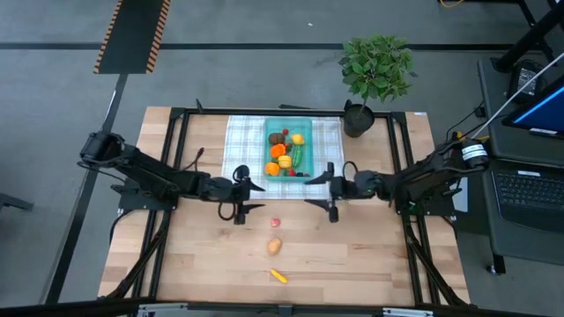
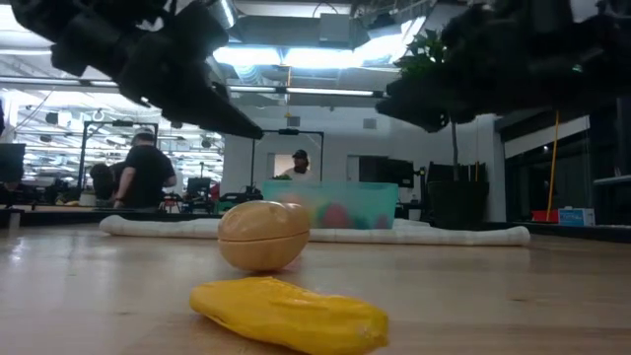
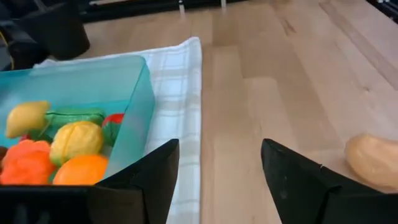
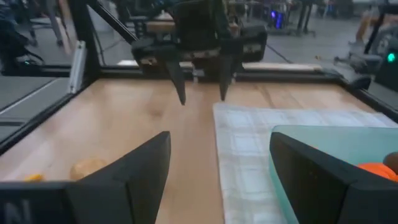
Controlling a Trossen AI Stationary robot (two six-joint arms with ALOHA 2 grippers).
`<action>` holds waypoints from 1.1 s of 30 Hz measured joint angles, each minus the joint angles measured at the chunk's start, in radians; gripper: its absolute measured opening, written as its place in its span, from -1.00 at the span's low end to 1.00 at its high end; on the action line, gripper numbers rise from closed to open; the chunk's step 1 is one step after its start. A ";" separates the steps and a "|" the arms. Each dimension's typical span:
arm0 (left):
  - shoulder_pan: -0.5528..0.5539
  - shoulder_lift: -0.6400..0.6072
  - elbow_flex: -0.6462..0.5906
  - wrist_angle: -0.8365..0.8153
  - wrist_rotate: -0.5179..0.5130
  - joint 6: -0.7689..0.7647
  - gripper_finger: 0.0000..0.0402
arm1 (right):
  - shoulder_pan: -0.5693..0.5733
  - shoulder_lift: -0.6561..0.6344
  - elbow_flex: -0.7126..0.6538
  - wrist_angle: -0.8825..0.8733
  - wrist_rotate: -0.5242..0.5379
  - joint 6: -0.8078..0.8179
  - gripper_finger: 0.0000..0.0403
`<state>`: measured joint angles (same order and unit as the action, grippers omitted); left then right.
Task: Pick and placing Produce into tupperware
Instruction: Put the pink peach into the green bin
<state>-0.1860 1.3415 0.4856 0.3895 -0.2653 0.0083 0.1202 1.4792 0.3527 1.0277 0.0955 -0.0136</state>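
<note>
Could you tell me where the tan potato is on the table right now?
In the high view the tan potato lies on bare wood near the table's middle, between the small red piece and the yellow piece, outside the tupperware.

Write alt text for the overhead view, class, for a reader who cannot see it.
A teal tub of toy fruit sits on a checked cloth at the back of a wooden table, with two robot arms meeting in front of it. The left gripper and right gripper hang open and empty. A strawberry, potato and yellow piece remain on the wood.

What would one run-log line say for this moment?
left gripper: open, empty | right gripper: open, empty | tupperware: partly filled | potato, strawberry, yellow piece: on table
</note>
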 joint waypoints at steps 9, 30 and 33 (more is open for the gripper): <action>-0.029 0.157 0.182 -0.228 0.002 -0.080 0.10 | 0.028 -0.018 -0.048 0.019 -0.003 -0.019 0.37; -0.145 0.306 0.337 -0.371 -0.002 -0.200 0.10 | 0.028 -0.018 -0.045 -0.032 -0.003 -0.017 0.37; -0.145 0.311 0.336 -0.372 -0.002 -0.212 0.10 | 0.027 -0.018 -0.045 -0.032 -0.002 -0.018 0.37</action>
<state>-0.3313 1.6524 0.8219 0.0175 -0.2676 -0.2033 0.1474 1.4612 0.3073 0.9958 0.0933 -0.0317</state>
